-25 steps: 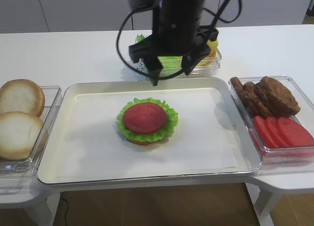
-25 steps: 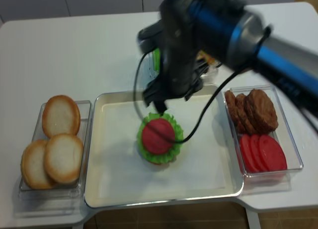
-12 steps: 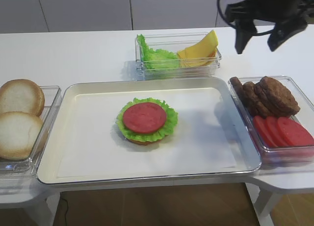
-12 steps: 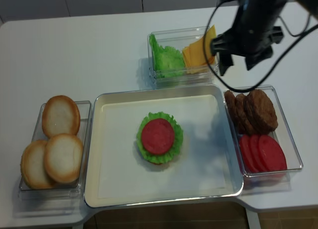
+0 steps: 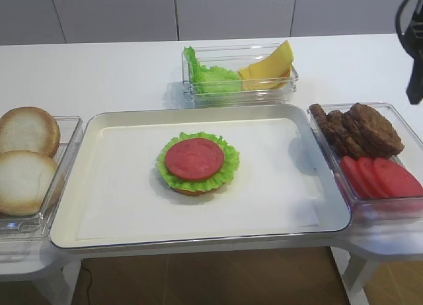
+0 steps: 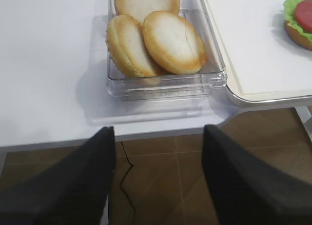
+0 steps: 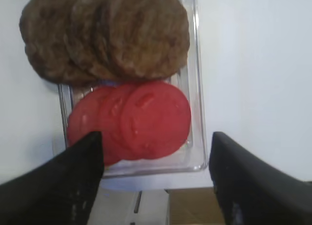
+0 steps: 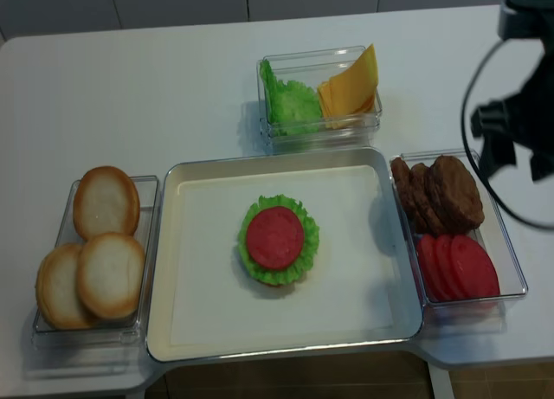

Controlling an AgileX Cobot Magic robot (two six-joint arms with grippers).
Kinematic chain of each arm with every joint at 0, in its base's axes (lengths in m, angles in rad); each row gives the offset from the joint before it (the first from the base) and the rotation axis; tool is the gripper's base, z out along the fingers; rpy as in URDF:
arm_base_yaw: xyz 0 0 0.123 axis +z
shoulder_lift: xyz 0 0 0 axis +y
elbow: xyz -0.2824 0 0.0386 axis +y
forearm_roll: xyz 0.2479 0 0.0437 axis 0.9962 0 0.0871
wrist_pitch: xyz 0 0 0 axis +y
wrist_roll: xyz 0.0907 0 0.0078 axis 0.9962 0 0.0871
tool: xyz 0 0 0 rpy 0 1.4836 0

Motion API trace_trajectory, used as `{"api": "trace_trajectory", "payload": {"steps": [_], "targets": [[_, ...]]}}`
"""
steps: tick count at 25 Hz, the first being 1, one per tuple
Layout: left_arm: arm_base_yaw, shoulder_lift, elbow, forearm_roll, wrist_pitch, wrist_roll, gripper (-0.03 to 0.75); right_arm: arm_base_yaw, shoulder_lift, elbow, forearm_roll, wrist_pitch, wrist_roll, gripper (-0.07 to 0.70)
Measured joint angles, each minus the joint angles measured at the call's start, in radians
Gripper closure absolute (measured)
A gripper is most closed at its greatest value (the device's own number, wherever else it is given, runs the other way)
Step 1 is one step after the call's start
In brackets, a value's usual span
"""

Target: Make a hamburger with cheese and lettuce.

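White tabletop [image 5: 99, 73]. Silver metal tray [image 8: 190, 330], centre: hamburger [image 8: 278, 241], frilly green leaf under round red slice. Clear tub at far edge: lettuce [image 8: 290, 103], yellow cheese [image 8: 351, 87]. Right gripper [image 7: 156, 178] above the right edge's patty-and-tomato tub [image 7: 197, 103], jaws apart, empty. Left gripper [image 6: 158, 178] jaws apart, empty.

Three pale bun halves [image 8: 95, 252], three brown patties [image 8: 437, 194], three loose red slices [image 8: 457, 267], one hamburger [image 8: 278, 240]

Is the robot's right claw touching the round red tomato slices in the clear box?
Apart. In the realsense high view the right gripper hangs above the table beside the clear box, and the right wrist view shows its open fingers well above the red tomato slices.
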Motion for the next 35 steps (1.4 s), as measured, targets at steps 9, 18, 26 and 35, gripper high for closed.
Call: {"api": "trace_trajectory", "payload": {"steps": [9, 18, 26, 35], "targets": [[0.000, 0.000, 0.000, 0.000, 0.000, 0.000, 0.292, -0.001, -0.409, 0.314, 0.009, -0.046, -0.001, 0.122], [0.000, 0.000, 0.000, 0.000, 0.000, 0.000, 0.292, -0.001, -0.848, 0.510, 0.006, 0.010, -0.001, 0.123], [0.000, 0.000, 0.000, 0.000, 0.000, 0.000, 0.292, -0.006, -1.229, 0.624, 0.003, 0.044, -0.009, 0.124], [0.000, 0.000, 0.000, 0.000, 0.000, 0.000, 0.292, -0.006, -1.426, 0.726, 0.029, 0.055, -0.077, 0.125]]}}
